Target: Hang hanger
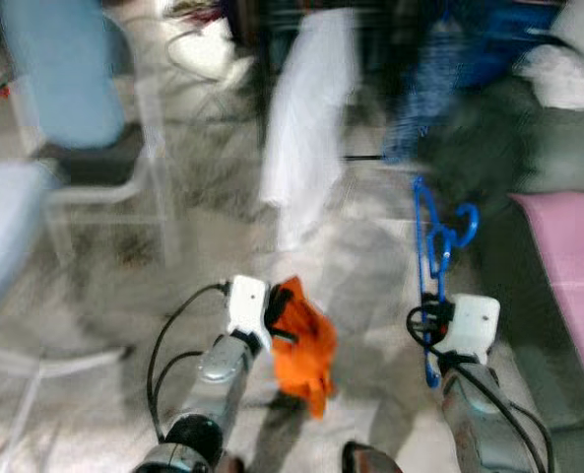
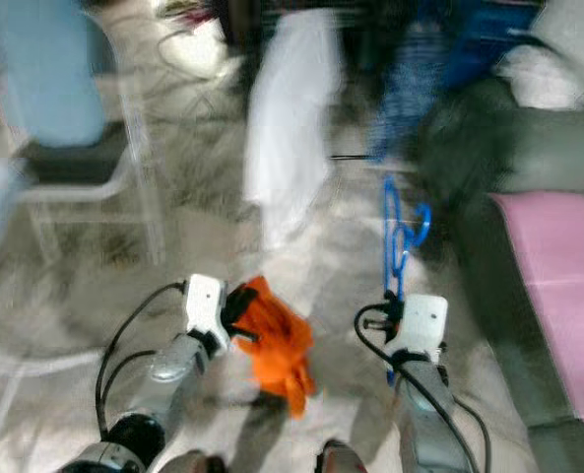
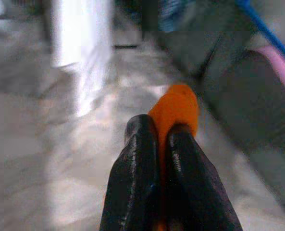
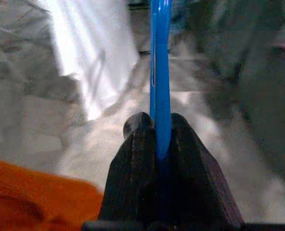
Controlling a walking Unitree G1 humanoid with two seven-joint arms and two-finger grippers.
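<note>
Right gripper [image 4: 157,132] is clamped on the blue hanger [image 1: 432,246], holding it upright over the marble floor [image 1: 370,256]. Left gripper [image 3: 162,139] pinches an orange cloth [image 1: 303,345].

Head stereo pair is looking forward and down over both arms at blurred floor; wrist cameras are peering closely along their fingers. All views are sharing the white garment [image 1: 306,118]; the right wrist view is also catching the orange cloth [image 4: 31,202].

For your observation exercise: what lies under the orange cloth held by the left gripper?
Pale marbled floor lies beneath the hanging orange cloth; the patch directly below is hidden by it.
</note>
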